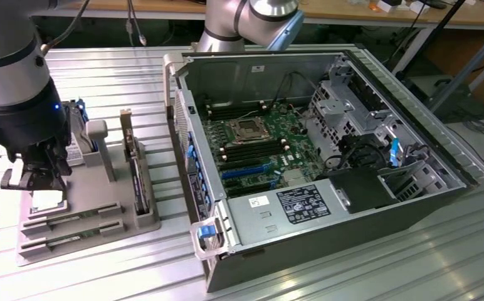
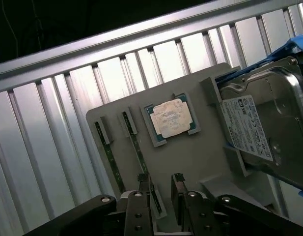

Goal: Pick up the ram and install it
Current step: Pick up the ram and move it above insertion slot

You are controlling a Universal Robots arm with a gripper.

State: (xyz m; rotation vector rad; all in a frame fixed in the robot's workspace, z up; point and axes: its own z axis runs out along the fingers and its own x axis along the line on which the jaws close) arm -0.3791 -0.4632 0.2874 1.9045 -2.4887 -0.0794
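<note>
Two ram sticks lie in slots of the grey holder tray [image 2: 200, 162]. One ram [image 2: 135, 146] runs down between my fingertips, and the other ram [image 2: 108, 156] lies parallel beside it. My gripper [image 2: 161, 194] hovers open just over the end of the nearer stick and holds nothing. In the exterior view my gripper [image 1: 34, 183] hangs over the tray [image 1: 99, 235] at the left, above the ram slots [image 1: 68, 221]. The open computer case [image 1: 326, 182] shows the motherboard's dark memory slots [image 1: 252, 152].
On the tray sit a square silver processor [image 2: 172, 118], a hard drive [image 2: 269, 123] in a blue bracket and an upright expansion card [image 1: 133, 175]. An arm link [image 1: 251, 19] stands behind the case. The ribbed metal table [image 1: 392, 263] surrounds everything.
</note>
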